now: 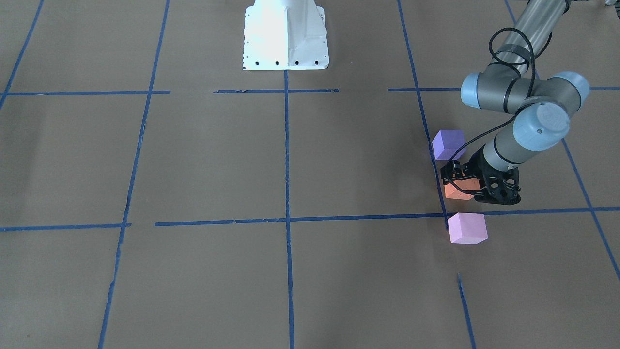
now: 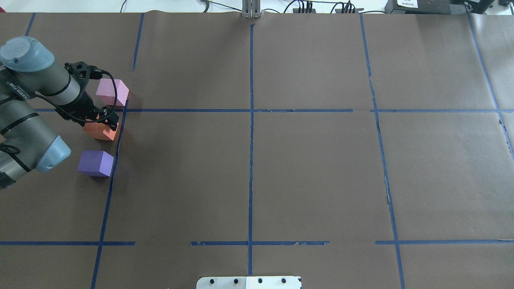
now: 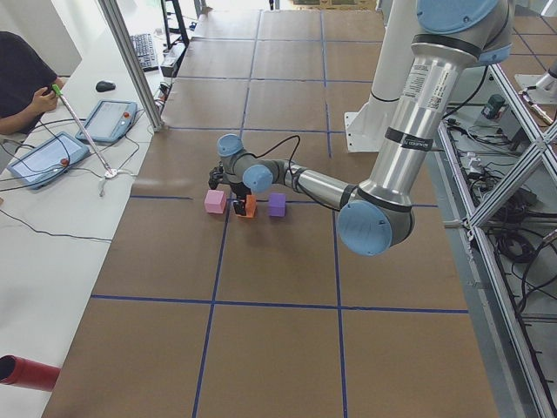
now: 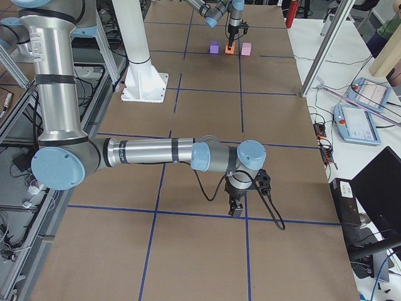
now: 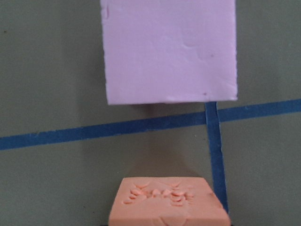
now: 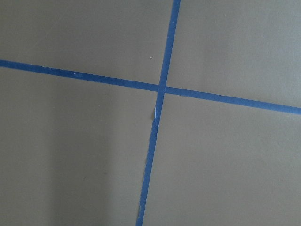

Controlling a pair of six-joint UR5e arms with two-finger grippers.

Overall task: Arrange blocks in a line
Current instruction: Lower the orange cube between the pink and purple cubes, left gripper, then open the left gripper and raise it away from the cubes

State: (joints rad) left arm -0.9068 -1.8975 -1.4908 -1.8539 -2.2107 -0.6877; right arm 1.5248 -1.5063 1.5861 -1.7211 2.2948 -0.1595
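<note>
Three blocks stand in a row beside a blue tape line at the robot's left. They are the purple block (image 1: pixel 448 144), the orange block (image 1: pixel 457 192) in the middle and the pink block (image 1: pixel 467 229). In the overhead view the pink block (image 2: pixel 112 91) is farthest, then the orange block (image 2: pixel 96 131), and the purple block (image 2: pixel 95 162) is nearest. My left gripper (image 1: pixel 467 186) points down with its fingers on either side of the orange block, which rests on the table. The left wrist view shows the orange block (image 5: pixel 169 202) close below and the pink block (image 5: pixel 169 52) beyond. My right gripper (image 4: pixel 235 210) hovers over a tape crossing; I cannot tell whether it is open or closed.
Brown paper covers the table (image 2: pixel 313 172), with a grid of blue tape lines (image 2: pixel 251 160). The robot's white base (image 1: pixel 286 36) stands at the middle of its edge. An operator's desk with tablets (image 3: pixel 52 157) runs along the far side.
</note>
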